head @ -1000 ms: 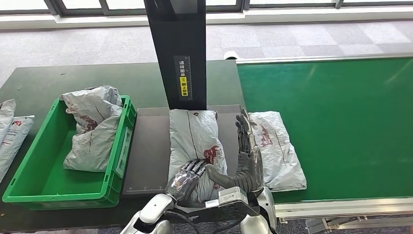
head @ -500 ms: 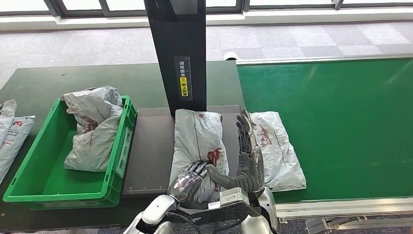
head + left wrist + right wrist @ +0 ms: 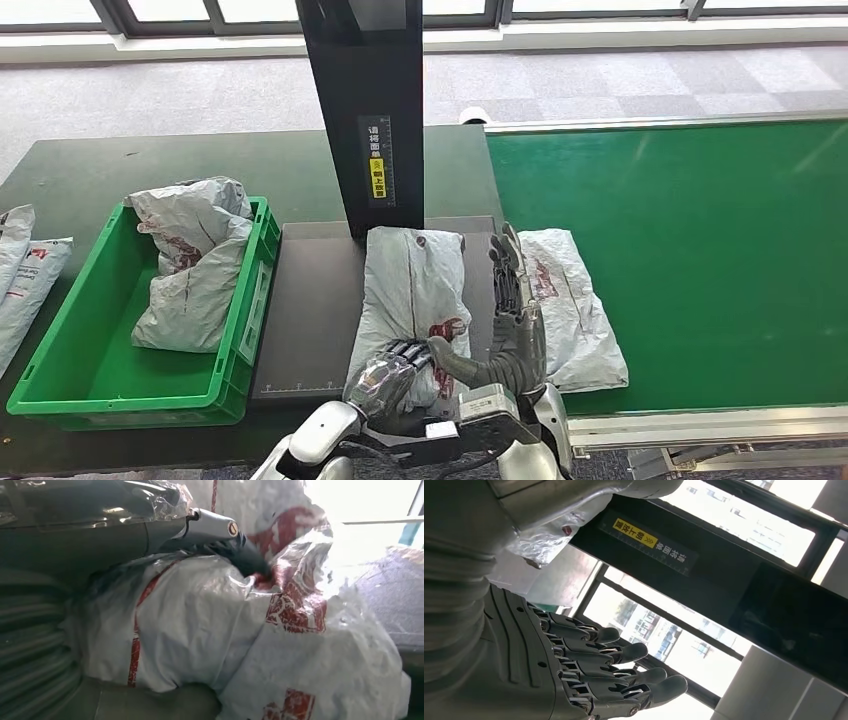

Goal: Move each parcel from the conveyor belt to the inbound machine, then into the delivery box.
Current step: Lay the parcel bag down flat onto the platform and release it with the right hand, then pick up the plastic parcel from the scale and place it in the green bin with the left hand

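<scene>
The parcel (image 3: 415,300) lay at the foot of the scanner post (image 3: 365,110); the left robot hand (image 3: 385,378) gripped its near end, the right robot hand (image 3: 513,320) stayed open beside it.

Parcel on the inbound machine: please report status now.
Left hand gripping parcel on inbound machine. Right hand open, upright beside it. Delivery box holds one bag; path unobstructed.

Dk green table (image 3: 80,170) w/ green bin (image 3: 60,385), scanner plate (image 3: 310,320), loose parcels (image 3: 25,275).
</scene>
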Motion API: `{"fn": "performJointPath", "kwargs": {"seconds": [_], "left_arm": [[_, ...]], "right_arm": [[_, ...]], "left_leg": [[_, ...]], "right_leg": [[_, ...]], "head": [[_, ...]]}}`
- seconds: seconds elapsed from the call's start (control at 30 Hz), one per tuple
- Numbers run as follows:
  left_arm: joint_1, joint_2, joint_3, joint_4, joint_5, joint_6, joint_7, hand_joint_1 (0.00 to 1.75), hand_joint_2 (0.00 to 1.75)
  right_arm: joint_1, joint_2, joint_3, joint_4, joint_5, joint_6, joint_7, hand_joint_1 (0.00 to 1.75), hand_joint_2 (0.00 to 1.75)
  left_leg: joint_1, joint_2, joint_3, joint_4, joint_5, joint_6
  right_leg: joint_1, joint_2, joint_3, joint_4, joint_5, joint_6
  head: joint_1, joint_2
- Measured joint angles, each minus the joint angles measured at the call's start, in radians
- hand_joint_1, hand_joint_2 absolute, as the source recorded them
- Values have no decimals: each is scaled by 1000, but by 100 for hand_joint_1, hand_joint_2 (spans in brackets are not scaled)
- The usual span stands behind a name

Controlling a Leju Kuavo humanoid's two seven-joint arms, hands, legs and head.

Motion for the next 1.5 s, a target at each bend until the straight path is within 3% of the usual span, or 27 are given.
{"fn": "performJointPath", "kwargs": {"seconds": [0.3,0.6,0.8,1.5], "left_arm": [[72,21,1,-189,52,172,-37,175,175],[95,35,1,-282,66,190,-48,175,175],[102,42,1,-339,174,294,-130,175,175],[118,57,1,-444,248,338,-171,175,175]], "right_arm": [[22,-4,0,-5,-7,-23,-14,0,175],[26,-4,0,-9,-8,-29,-16,0,175],[36,-4,0,-19,-17,-34,-24,0,175],[43,-4,0,-30,-24,-34,-31,0,175]], "left_leg": [[0,0,4,0,2,1],[0,0,3,0,2,1],[0,0,2,0,2,1],[0,0,2,0,2,1]], "right_leg": [[0,0,-4,0,1,1],[0,0,-6,0,1,1],[0,0,-6,0,1,1],[0,0,-7,0,1,1]], "head": [[0,0],[0,0],[0,0],[0,0]]}}
